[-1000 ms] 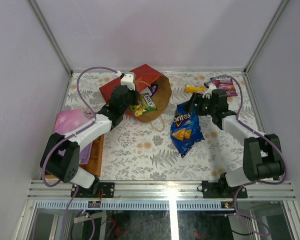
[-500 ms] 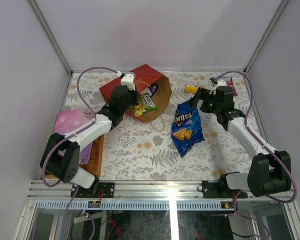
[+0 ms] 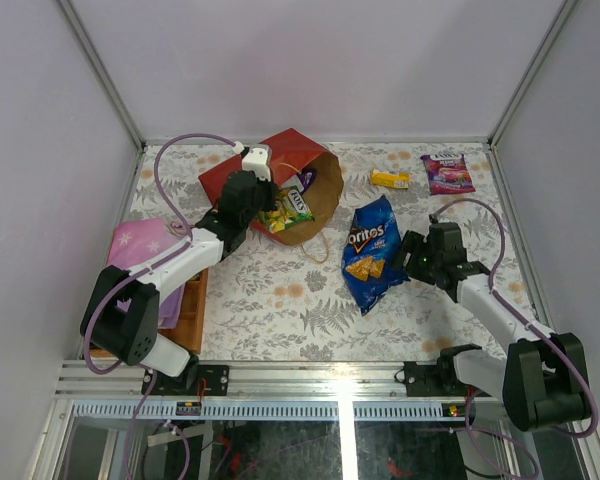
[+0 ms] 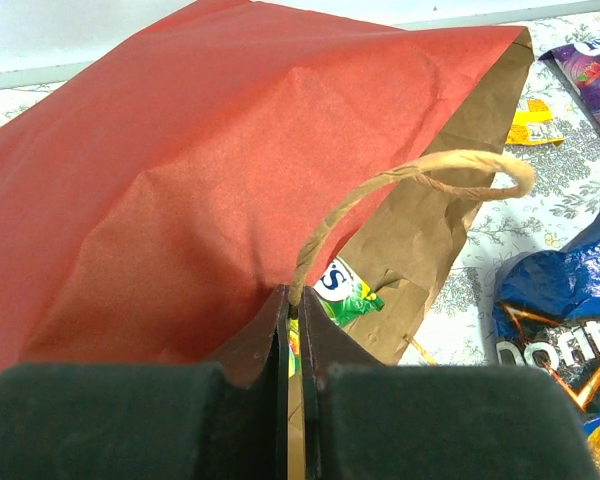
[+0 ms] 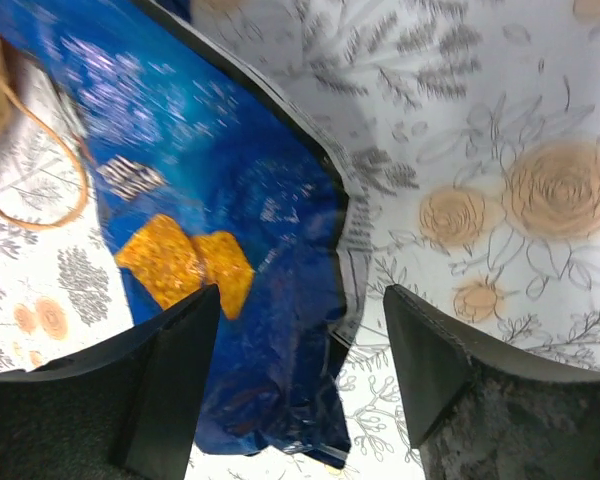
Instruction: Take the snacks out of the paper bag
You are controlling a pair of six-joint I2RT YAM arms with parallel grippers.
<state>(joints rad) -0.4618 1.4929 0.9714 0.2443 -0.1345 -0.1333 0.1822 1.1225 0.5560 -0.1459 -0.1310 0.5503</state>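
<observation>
Red paper carrier bag (image 3: 295,150) lies on its side toward the far left of the floral-patterned surface (image 3: 280,300); our left pincer (image 4: 292,312) is clamped on its twisted tan cord handle (image 4: 450,160), and a green-yellow snack packet (image 3: 288,210) shows in its mouth. Out on the surface we find a large blue Doritos bag (image 3: 370,250), a small yellow packet (image 3: 390,179) and a purple packet (image 3: 447,172), with our right pincer (image 5: 300,300) spread apart over the Doritos bag's edge.
</observation>
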